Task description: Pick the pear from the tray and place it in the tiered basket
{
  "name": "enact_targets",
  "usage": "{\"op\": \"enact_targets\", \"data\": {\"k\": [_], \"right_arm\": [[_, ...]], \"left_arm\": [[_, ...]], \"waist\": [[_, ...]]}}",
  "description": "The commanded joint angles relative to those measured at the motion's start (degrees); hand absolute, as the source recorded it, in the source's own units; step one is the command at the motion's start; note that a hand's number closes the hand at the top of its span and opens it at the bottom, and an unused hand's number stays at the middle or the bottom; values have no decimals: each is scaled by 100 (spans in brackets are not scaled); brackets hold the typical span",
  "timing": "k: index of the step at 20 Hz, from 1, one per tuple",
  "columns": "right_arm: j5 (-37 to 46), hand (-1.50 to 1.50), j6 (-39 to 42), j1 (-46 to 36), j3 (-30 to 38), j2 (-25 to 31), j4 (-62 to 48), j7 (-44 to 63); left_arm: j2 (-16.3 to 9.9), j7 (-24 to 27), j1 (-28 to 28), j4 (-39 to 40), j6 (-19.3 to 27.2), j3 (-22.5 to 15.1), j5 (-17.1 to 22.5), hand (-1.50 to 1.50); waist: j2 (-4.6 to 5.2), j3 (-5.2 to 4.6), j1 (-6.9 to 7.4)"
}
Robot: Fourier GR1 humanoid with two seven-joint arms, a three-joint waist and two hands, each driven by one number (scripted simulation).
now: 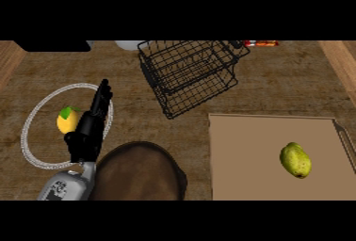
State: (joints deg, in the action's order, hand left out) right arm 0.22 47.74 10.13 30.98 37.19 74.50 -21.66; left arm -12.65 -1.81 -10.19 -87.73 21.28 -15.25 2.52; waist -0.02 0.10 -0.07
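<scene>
The pear [295, 160] lies untouched on the tray [250, 141] at lower right. The left hand [94, 117] rests at left, fingers straight, holding nothing. The basket [191, 75] waits at upper centre.

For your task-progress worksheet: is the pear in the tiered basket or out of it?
Out. The pear lies on the tray; the black wire tiered basket stands apart, nothing visible inside.

Pear: yellow-green oval fruit [295, 160], lying on the flat tan tray [243, 155], right of centre.
Basket: black wire tiered basket [189, 75], tilted, beyond the tray.
</scene>
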Motion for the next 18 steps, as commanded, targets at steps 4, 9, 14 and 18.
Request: {"op": "enact_targets", "data": {"k": [4, 9, 14, 18], "right_arm": [[555, -150, 139, -80, -263, 357, -481, -1281], [959, -150, -665, 72, -828, -5, -215, -1900], [1080, -150, -1192, 189, -951, -50, -108, -1991], [1414, -150, -1679, -231, -1320, -261, -802, -1892]], "left_arm": [[15, -18, 199, -232, -163, 68, -72, 0], [105, -6, 104, -105, -129, 145, -129, 0], [173, 18, 0, 36, -211, 229, -292, 0], [87, -371, -140, -194, -374, 409, -255, 0]], "waist": [[-2, -4, 22], [-3, -2, 3], [0, -9, -24], [5, -6, 12]]}}
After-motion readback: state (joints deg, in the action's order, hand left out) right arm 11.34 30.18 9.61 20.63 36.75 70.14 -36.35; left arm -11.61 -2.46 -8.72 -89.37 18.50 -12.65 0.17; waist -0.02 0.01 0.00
